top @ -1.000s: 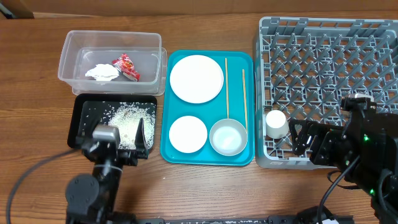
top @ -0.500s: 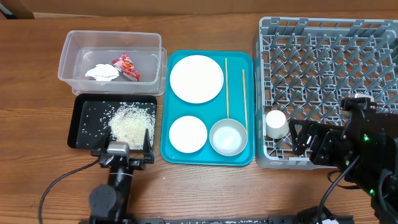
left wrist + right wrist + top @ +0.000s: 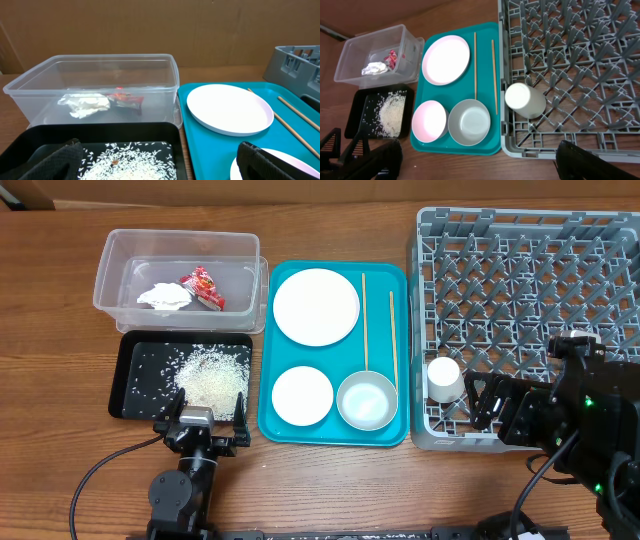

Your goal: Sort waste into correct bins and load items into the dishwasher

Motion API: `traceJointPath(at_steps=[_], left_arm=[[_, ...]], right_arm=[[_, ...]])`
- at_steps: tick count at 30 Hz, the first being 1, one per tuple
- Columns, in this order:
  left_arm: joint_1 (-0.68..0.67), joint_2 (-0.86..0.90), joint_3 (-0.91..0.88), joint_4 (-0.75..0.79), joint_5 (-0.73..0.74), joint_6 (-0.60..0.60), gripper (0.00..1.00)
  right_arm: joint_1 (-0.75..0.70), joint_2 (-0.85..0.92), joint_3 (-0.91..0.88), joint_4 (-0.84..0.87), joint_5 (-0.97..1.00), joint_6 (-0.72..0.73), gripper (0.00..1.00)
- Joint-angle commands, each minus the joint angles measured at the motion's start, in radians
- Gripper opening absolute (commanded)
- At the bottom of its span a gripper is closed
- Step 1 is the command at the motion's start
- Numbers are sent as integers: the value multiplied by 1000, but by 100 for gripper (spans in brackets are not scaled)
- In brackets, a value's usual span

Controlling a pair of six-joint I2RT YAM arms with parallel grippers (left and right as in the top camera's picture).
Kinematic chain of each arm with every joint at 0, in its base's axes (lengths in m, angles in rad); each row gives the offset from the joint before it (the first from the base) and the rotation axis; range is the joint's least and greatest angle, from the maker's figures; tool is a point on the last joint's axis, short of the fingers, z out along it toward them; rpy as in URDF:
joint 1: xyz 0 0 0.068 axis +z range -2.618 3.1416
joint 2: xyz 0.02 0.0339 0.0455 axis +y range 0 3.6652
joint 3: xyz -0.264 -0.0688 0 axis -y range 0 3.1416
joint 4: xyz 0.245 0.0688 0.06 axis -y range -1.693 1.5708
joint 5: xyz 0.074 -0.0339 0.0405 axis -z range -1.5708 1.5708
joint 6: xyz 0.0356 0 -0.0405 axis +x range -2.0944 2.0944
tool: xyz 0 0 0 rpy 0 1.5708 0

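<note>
The red wrapper point(image 3: 203, 288) and white napkin point(image 3: 164, 296) lie in the clear tub point(image 3: 110, 270). Rice point(image 3: 212, 375) is heaped in the black tray point(image 3: 135, 370). On the teal tray point(image 3: 340, 356) are the large plate point(image 3: 316, 305), smaller dish point(image 3: 302, 395), bowl point(image 3: 367, 401) and two chopsticks point(image 3: 365, 320). The cup point(image 3: 444, 378) lies in the grey rack point(image 3: 530, 280) at its front left corner. My left gripper point(image 3: 203, 420) is open and empty at the black tray's near edge. Open and empty too, my right gripper point(image 3: 490, 405) hangs over the rack's front edge, right of the cup.
Bare wooden table runs along the front, below the trays and the rack. The clear tub's wall point(image 3: 150, 75) rises behind the black tray. The rack's upright pegs point(image 3: 570, 55) fill the right side.
My left gripper has come down at the black tray's near edge and stays open. The right arm has not moved.
</note>
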Motion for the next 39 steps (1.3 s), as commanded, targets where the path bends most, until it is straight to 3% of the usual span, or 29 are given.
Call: traceJointPath(at_steps=[1, 11, 16, 24, 30, 39], left_arm=[[4, -10, -3, 1, 5, 9, 100], [4, -10, -3, 1, 5, 8, 100], [4, -10, -3, 1, 5, 8, 100], [4, -10, -3, 1, 5, 8, 100], [4, -10, -3, 1, 5, 8, 100], [4, -10, -3, 1, 5, 8, 100]], right_arm=[[5, -3, 13, 5, 9, -3, 100], [5, -3, 13, 6, 8, -2, 100], [5, -3, 13, 95, 7, -2, 100], [50, 70, -80, 129, -322, 4, 98], [222, 230, -249, 167, -232, 32, 87], [338, 527, -283, 306, -45, 94, 73]])
